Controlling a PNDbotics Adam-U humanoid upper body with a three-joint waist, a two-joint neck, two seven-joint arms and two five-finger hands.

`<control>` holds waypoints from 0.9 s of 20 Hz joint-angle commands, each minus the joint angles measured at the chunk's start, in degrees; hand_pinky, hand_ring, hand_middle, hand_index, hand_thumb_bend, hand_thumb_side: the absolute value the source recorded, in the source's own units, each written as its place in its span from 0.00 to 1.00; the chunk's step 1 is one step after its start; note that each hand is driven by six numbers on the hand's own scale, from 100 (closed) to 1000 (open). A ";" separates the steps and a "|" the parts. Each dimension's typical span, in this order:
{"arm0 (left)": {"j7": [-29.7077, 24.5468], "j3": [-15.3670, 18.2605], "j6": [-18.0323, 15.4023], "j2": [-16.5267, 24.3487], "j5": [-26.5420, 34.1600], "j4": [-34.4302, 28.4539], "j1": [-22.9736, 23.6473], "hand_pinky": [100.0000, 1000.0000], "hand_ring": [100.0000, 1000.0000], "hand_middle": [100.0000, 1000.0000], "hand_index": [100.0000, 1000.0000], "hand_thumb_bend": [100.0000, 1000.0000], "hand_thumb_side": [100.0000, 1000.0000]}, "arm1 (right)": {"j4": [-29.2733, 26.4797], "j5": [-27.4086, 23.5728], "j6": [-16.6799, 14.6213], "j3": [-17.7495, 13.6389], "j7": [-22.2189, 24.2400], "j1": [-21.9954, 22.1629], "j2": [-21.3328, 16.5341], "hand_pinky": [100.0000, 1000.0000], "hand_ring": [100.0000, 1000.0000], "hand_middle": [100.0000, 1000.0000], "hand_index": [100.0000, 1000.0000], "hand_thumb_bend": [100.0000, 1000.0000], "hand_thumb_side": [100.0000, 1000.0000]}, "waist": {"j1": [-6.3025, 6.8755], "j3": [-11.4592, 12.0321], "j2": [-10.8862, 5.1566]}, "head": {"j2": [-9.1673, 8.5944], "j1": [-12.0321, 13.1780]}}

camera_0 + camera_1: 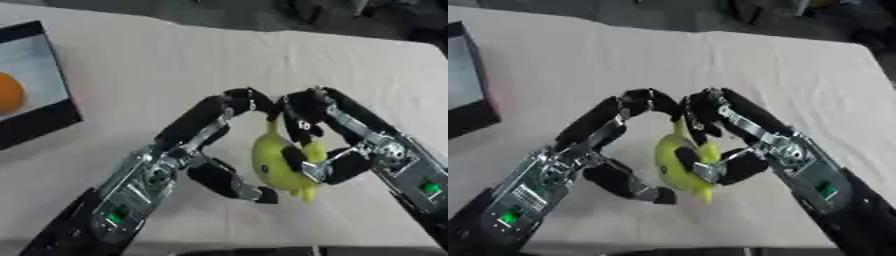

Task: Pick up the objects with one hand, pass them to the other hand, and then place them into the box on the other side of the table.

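A yellow-green soft object (269,161), pear-like with a thin stalk on top, hangs above the middle of the table. My right hand (363,145) is shut on it: the thumb crosses its front and the fingers curl over its top. My left hand (179,150) comes in from the left and stands open beside the object. Its fingertips (248,98) meet the right hand's fingers near the stalk, and its thumb (234,184) is spread wide below, just left of the object's lower end.
A black-walled box (39,125) with a pale floor lies at the table's left edge, with an orange round thing (9,93) inside. The table (175,60) is covered in a light cloth. Dark floor lies beyond its far edge.
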 commanded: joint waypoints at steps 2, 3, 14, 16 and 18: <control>-0.93 -0.86 -1.32 -1.10 0.00 -1.55 -1.50 0.85 0.76 0.66 0.71 0.71 0.14 | -1.19 -0.20 -0.01 -0.23 0.31 -0.25 -0.64 0.57 0.22 0.00 0.15 0.00 0.30 | 0.14 -0.22 -1.32 | -0.08 -0.13; -1.19 -0.97 -1.59 -1.15 -0.24 -1.57 -1.51 0.84 0.75 0.65 0.70 0.69 0.12 | -1.19 -0.23 0.01 -0.22 0.35 -0.22 -0.64 0.57 0.22 0.00 0.15 0.00 0.30 | 0.16 -0.25 -1.32 | -0.08 -0.16; -1.70 -1.82 -4.79 -1.52 -0.59 -2.07 -1.50 0.78 0.60 0.48 0.51 0.21 0.00 | -1.19 0.08 1.00 -0.19 0.36 0.11 -0.37 0.56 0.22 0.00 0.11 0.00 0.29 | 0.30 -0.84 -1.43 | -0.08 -0.38; -1.46 -1.94 -4.87 -1.50 -0.42 -2.26 -1.50 0.77 0.57 0.46 0.48 0.14 0.00 | -1.19 0.17 1.08 -0.18 0.32 0.15 -0.37 0.56 0.22 0.00 0.11 0.00 0.29 | 0.34 -0.96 -1.43 | -0.08 -0.40; -1.02 -1.99 -4.73 -1.51 -0.25 -2.34 -1.51 0.76 0.55 0.44 0.46 0.11 0.00 | -1.19 0.23 1.14 -0.16 0.29 0.18 -0.36 0.56 0.22 0.00 0.11 0.00 0.29 | 0.38 -1.03 -1.42 | -0.08 -0.43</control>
